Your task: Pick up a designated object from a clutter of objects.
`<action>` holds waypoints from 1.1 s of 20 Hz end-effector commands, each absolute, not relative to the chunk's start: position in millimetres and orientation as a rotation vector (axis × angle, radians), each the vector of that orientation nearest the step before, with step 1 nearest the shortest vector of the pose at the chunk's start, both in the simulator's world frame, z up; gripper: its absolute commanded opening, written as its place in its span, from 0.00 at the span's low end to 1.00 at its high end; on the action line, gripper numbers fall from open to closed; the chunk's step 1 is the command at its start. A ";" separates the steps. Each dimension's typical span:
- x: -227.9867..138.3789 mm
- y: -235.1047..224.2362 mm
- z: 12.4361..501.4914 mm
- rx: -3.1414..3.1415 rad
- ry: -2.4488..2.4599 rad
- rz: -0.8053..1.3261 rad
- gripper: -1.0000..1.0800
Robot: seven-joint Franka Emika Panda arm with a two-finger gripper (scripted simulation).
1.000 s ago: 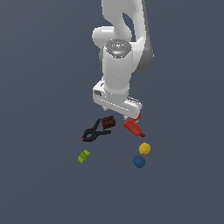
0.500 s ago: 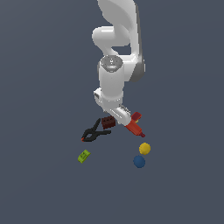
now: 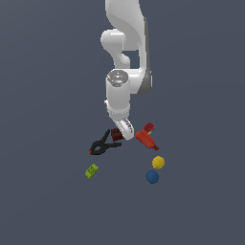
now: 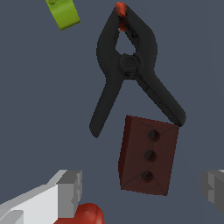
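Observation:
The designated object, a dark reddish-brown brick (image 4: 148,155) with three round holes on its upper face, lies flat just beside the handles of the black spring clamp (image 4: 127,65). My gripper (image 4: 142,190) is open, with a grey fingertip on either side of the brick and apart from it. In the exterior view the gripper (image 3: 125,131) hangs low over the clutter of objects, and the brick (image 3: 115,134) peeks out at its edge toward the exterior view's left. Nothing is held.
A red drill-like tool (image 3: 146,136) lies close on the exterior view's right of the gripper, and its red body (image 4: 87,215) shows by one finger. A yellow ball (image 3: 158,162) and a blue ball (image 3: 152,176) sit nearer the camera. A lime-green block (image 3: 91,170) lies nearer the camera than the clamp (image 3: 103,144).
The arm has come down toward the clutter and the hand has turned, so the open gripper now sits low over the brick. The objects have not moved.

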State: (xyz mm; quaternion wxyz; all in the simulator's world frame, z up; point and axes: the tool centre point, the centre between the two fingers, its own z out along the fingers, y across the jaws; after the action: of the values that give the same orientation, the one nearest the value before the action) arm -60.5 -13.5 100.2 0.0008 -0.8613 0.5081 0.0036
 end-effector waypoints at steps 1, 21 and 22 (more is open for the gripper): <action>-66.0 -16.5 92.5 -2.659 1.670 0.007 0.96; -78.6 -22.4 64.7 -2.566 1.814 0.001 0.96; -78.8 -22.5 60.8 -2.565 1.814 0.001 0.96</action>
State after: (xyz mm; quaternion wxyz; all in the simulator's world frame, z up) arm -78.3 -22.4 66.0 0.0001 -0.8166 0.5771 0.0000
